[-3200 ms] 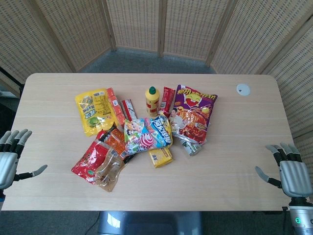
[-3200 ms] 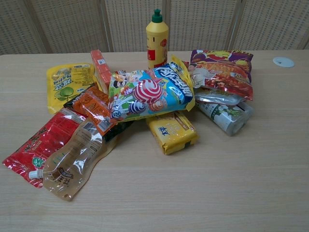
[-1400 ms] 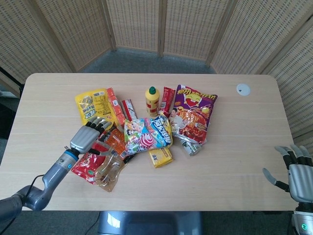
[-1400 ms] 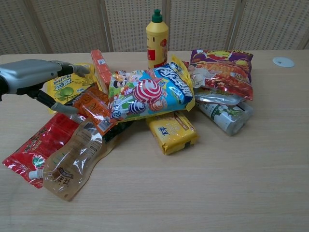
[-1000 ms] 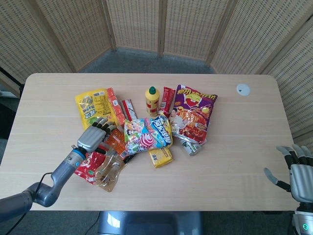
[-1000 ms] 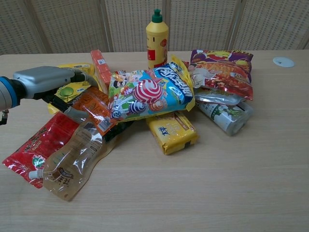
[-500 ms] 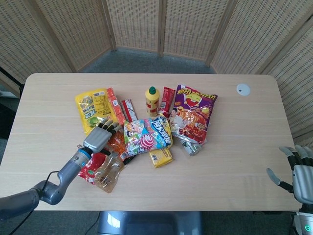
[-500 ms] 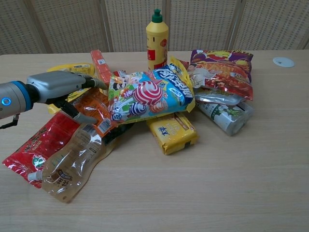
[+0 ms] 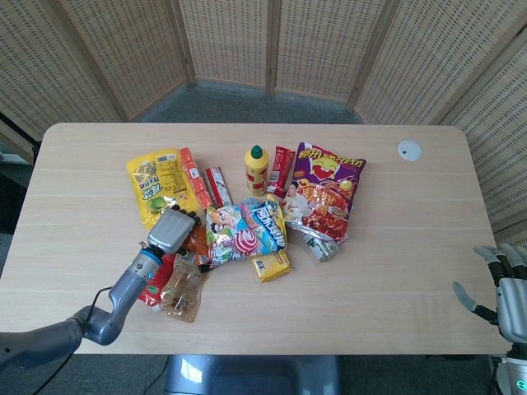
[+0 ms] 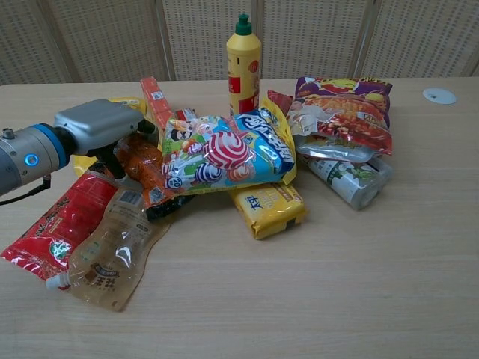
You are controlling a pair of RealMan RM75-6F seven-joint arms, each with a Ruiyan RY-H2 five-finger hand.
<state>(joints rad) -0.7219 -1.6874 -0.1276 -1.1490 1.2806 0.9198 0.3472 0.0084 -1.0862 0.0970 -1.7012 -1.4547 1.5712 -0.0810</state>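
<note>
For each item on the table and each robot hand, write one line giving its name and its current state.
left hand: fingers pushed against the orange packet, grip hidden
right hand: fingers apart, holding nothing
orange packet: under the fingers, tucked beneath the lollipop bag
lollipop bag: lying atop the pile, tilted
yellow bottle: upright, green cap on
clear pouch: flat, spout capped
purple chip bag: lying sealed

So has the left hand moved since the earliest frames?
Yes. The left hand moved from the table's left edge in to the snack pile, now at the orange packet, nearer the yellow bottle.
</note>
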